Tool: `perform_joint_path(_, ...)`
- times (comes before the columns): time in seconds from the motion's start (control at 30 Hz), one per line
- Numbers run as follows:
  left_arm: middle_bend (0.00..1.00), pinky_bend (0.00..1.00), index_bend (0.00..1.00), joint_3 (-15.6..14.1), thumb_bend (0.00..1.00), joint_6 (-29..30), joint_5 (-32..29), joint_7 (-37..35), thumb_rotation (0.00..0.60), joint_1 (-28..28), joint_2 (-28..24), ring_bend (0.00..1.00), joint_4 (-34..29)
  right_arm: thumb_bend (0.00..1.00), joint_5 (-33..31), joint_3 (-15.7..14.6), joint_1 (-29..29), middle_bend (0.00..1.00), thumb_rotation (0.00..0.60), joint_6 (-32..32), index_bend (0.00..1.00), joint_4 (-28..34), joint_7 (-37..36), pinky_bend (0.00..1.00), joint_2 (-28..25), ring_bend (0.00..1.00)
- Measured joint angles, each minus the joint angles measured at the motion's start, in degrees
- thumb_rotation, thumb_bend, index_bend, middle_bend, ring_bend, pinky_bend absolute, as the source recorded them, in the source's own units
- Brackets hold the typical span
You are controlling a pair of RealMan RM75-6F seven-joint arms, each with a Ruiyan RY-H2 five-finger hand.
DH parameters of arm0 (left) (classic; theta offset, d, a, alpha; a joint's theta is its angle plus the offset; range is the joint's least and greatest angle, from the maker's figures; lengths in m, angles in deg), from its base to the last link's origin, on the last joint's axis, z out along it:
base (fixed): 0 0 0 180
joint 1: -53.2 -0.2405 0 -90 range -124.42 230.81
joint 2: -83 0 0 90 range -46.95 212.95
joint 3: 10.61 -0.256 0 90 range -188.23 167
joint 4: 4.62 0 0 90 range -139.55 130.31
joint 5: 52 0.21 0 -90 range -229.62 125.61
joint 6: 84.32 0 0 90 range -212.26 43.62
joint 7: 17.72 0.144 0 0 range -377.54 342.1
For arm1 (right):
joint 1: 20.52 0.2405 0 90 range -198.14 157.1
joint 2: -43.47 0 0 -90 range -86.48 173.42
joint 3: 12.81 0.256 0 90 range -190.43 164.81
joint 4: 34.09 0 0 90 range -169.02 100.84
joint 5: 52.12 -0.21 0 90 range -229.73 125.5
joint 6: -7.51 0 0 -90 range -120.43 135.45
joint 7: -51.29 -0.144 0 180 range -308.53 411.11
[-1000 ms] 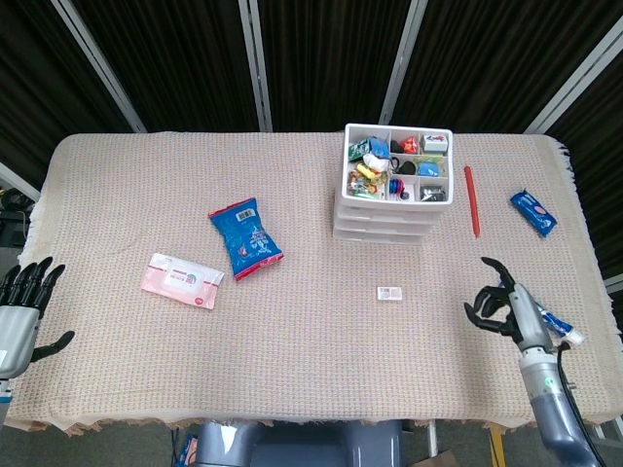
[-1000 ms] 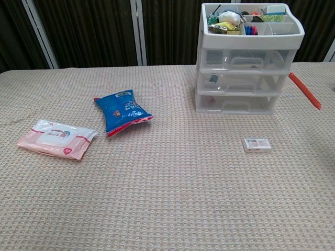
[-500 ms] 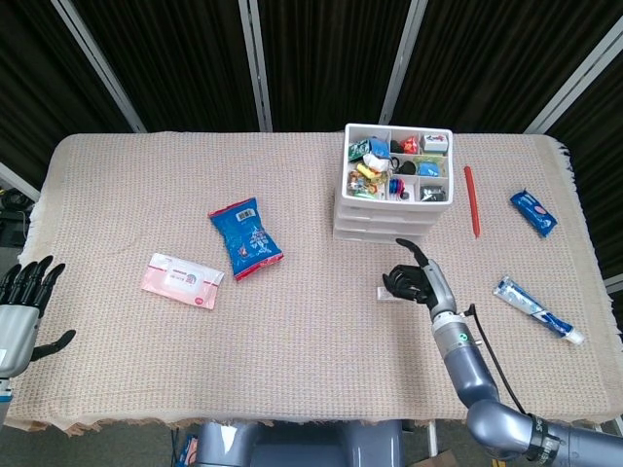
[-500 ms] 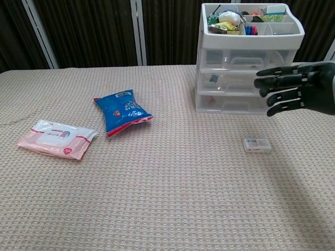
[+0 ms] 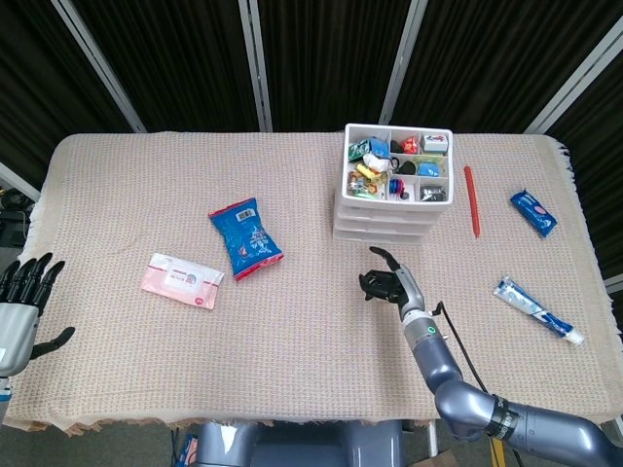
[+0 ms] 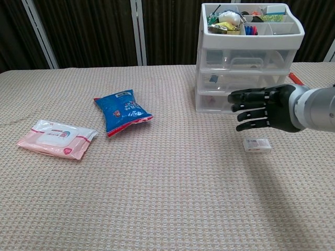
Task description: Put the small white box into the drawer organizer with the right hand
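The small white box (image 6: 257, 145) lies flat on the beige tablecloth, in front of the white drawer organizer (image 6: 209, 39). My right hand (image 6: 261, 109) hovers just above and behind the box, fingers spread and pointing left, holding nothing. In the head view the right hand (image 5: 386, 283) covers the box, a little in front of the organizer (image 5: 380, 230), whose top tray is full of small items. My left hand (image 5: 24, 292) hangs off the table's left edge, fingers apart and empty.
A blue snack bag (image 5: 245, 238) and a pink wet-wipes pack (image 5: 182, 280) lie on the left half of the table. A red pen (image 5: 470, 199), a blue packet (image 5: 532, 211) and a toothpaste tube (image 5: 535, 309) lie at the right.
My right hand has swept from the table's right edge leftward across the cloth and now hangs over the small white box. The box and the left hand have stayed put.
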Motion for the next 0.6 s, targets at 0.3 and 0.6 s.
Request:
perform_joint_path(0.3, 0.00, 0.00, 0.04, 0.1, 0.20, 0.2, 0.3, -0.1, 0.600, 0.1, 0.3, 0.00, 1.0, 0.37, -2.6, 2.4, 1.8, 0.66, 0.600, -1.0, 0.14, -5.4, -1.9, 0.55, 4.6, 0.64)
perform_joint_path(0.6, 0.00, 0.00, 0.04, 0.2, 0.20, 0.6, 0.3, -0.2, 0.600, 0.0, 0.3, 0.00, 1.4, 0.37, -4.2, 5.5, 3.4, 0.66, 0.600, -1.3, 0.14, -10.5, -2.8, 0.55, 8.0, 0.64)
